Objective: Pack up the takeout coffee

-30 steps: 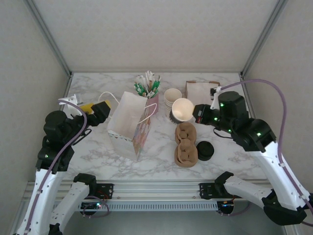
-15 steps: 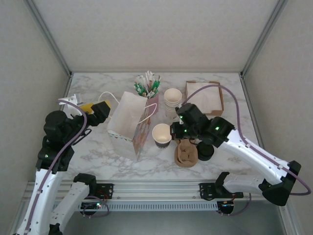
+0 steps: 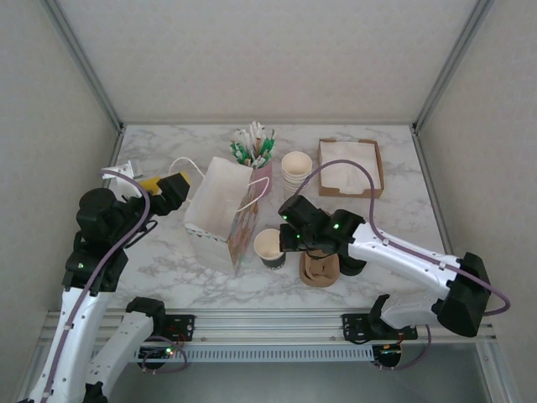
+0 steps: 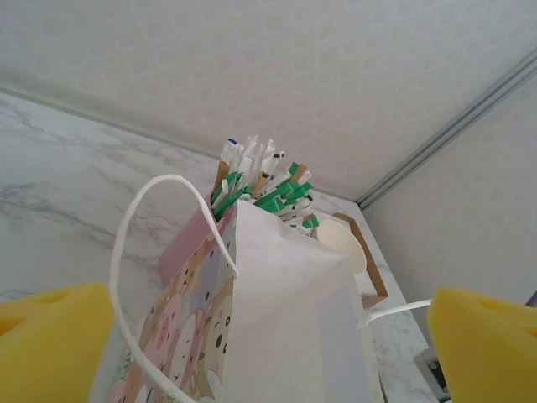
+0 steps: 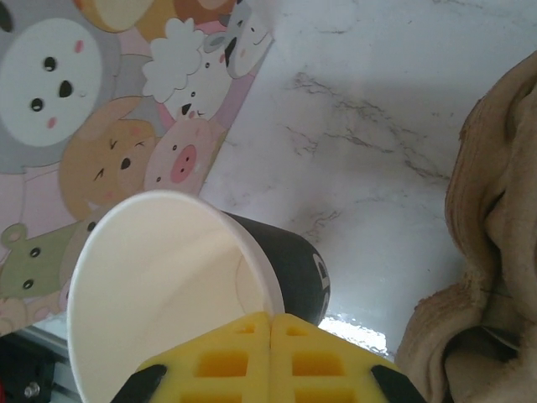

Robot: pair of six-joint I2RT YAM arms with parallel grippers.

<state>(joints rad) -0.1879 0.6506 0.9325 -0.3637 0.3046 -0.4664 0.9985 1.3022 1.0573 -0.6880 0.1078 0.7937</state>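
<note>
Gripper states: left gripper (image 3: 165, 186) is wide open and holds nothing. It sits at the left side of the paper gift bag (image 3: 220, 214), and in the left wrist view its yellow pads (image 4: 52, 337) stand either side of the bag top.

The bag is upright with its mouth open and white cord handles. Its print is cartoon animals (pig, bear, sheep), with no readable text.

The takeout coffee cup (image 3: 268, 246) is just right of the bag's near corner, at the front-centre of the marble table (image 3: 168, 260). It has a dark outer wall and a cream inside, and there is no lid on it. The right gripper (image 3: 284, 241) comes in from the cup's right and is clamped on its rim. In the right wrist view the yellow fingers (image 5: 225, 363) meet at the near edge of the rim, with the printed bag face right behind the cup. Can't tell if the cup base is on the table or lifted.

There's a white mark on the cup wall, too small to read.

A brown pulp cup carrier (image 3: 319, 267) lies just right of the cup, under the right arm. The black lid (image 3: 356, 266) lies on the table at the carrier's right edge, apart from the cup.

Back row:
- holder of green-and-white wrapped sticks (image 3: 254, 147)
- stack of cream paper cups (image 3: 295, 170)
- brown napkin tray (image 3: 379, 172)
</note>
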